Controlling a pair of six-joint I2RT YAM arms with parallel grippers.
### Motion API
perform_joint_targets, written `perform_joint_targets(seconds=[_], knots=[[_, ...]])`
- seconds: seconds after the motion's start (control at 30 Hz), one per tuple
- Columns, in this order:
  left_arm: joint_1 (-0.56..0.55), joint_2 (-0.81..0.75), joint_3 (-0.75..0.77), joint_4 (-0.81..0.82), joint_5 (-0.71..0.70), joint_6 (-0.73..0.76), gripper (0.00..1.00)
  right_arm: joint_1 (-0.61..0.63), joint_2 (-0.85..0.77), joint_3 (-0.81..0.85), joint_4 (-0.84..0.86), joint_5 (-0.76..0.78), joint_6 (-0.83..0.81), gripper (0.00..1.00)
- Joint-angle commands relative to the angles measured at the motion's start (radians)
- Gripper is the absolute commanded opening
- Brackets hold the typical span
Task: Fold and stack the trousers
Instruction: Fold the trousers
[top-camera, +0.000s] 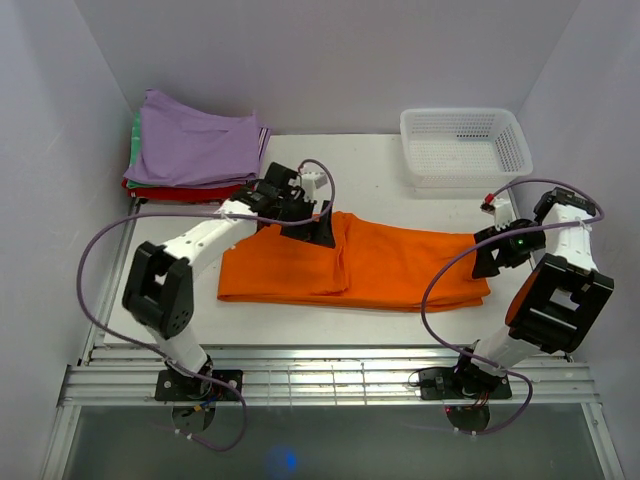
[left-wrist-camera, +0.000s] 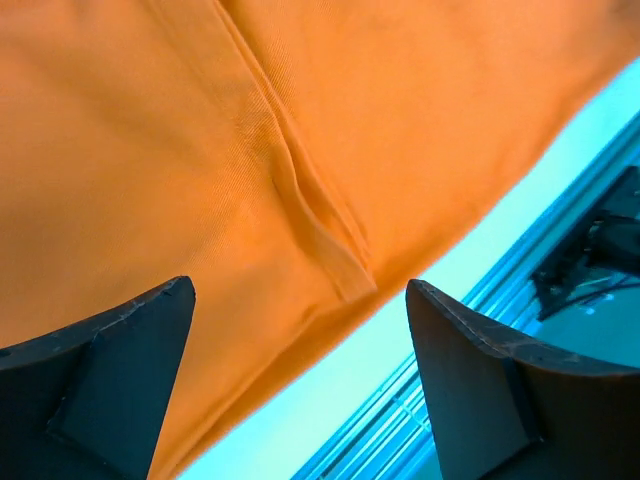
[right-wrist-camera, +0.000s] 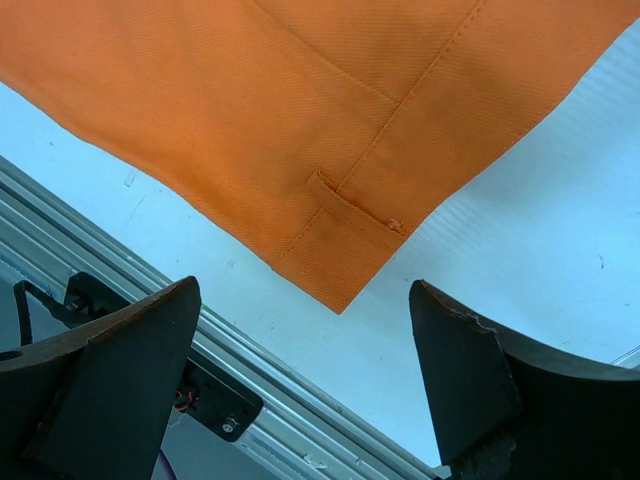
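Observation:
The orange trousers (top-camera: 370, 265) lie flat across the middle of the table, folded into a long band. My left gripper (top-camera: 322, 232) hovers over their far edge near the middle fold. In the left wrist view it (left-wrist-camera: 300, 290) stands open, with a seam of the trousers (left-wrist-camera: 250, 150) below and nothing between the fingers. My right gripper (top-camera: 488, 258) is at the right end of the band. In the right wrist view it (right-wrist-camera: 305, 290) is open above bare table, just off a corner of the trousers (right-wrist-camera: 300, 110) that carries a belt loop.
A stack of folded garments with a lilac one on top (top-camera: 195, 148) sits at the back left. A white mesh basket (top-camera: 465, 145) stands at the back right. Aluminium rails (top-camera: 330, 375) run along the near edge. Walls close in on three sides.

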Motion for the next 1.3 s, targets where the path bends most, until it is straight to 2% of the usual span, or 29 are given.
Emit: perform_joint_targets(seconds=[0.0, 0.03, 0.1, 0.13, 0.2, 0.23, 0.33, 0.37, 0.43, 0.47, 0.6, 0.67, 0.87, 1.07, 1.27], knots=[[0.102, -0.239, -0.017, -0.082, -0.008, 0.046, 0.98, 0.004, 0.006, 0.066, -0.012, -0.057, 0.024, 0.90], [0.211, -0.272, -0.031, -0.089, 0.042, 0.066, 0.98, 0.007, 0.006, 0.078, -0.018, -0.065, 0.027, 0.90], [0.323, -0.328, -0.073, -0.137, 0.086, 0.123, 0.98, 0.030, -0.003, 0.084, -0.024, -0.097, 0.041, 0.91], [0.436, -0.336, -0.090, -0.157, 0.099, 0.155, 0.98, 0.044, -0.008, 0.086, -0.026, -0.112, 0.050, 0.91], [0.542, -0.338, -0.119, -0.232, 0.156, 0.300, 0.98, 0.113, -0.023, 0.075, -0.001, -0.173, 0.097, 0.93], [0.663, -0.336, -0.154, -0.249, 0.193, 0.340, 0.95, 0.144, -0.037, 0.069, 0.017, -0.189, 0.125, 0.94], [0.860, -0.303, -0.215, -0.293, 0.303, 0.457, 0.90, 0.308, -0.052, 0.049, 0.150, -0.244, 0.264, 1.00], [0.888, -0.281, -0.223, -0.301, 0.332, 0.471, 0.88, 0.392, -0.051, 0.046, 0.192, -0.272, 0.303, 0.95], [0.916, -0.202, -0.229, -0.332, 0.328, 0.497, 0.81, 0.481, -0.028, 0.046, 0.311, -0.279, 0.419, 0.92], [0.920, -0.177, -0.237, -0.339, 0.340, 0.500, 0.79, 0.569, -0.011, 0.054, 0.335, -0.286, 0.449, 0.90], [0.930, -0.114, -0.291, -0.311, 0.374, 0.490, 0.79, 0.746, 0.101, 0.072, 0.425, -0.296, 0.578, 0.89], [0.930, -0.105, -0.312, -0.286, 0.370, 0.477, 0.80, 0.818, 0.124, 0.051, 0.482, -0.270, 0.670, 0.93], [0.930, -0.100, -0.324, -0.251, 0.373, 0.460, 0.80, 0.932, 0.189, -0.018, 0.680, -0.252, 0.883, 0.98], [0.930, -0.114, -0.370, -0.203, 0.339, 0.439, 0.80, 0.986, 0.282, 0.008, 0.689, -0.229, 0.921, 1.00], [0.930, -0.106, -0.392, -0.165, 0.334, 0.405, 0.81, 1.007, 0.353, 0.029, 0.672, -0.256, 0.931, 0.77]])
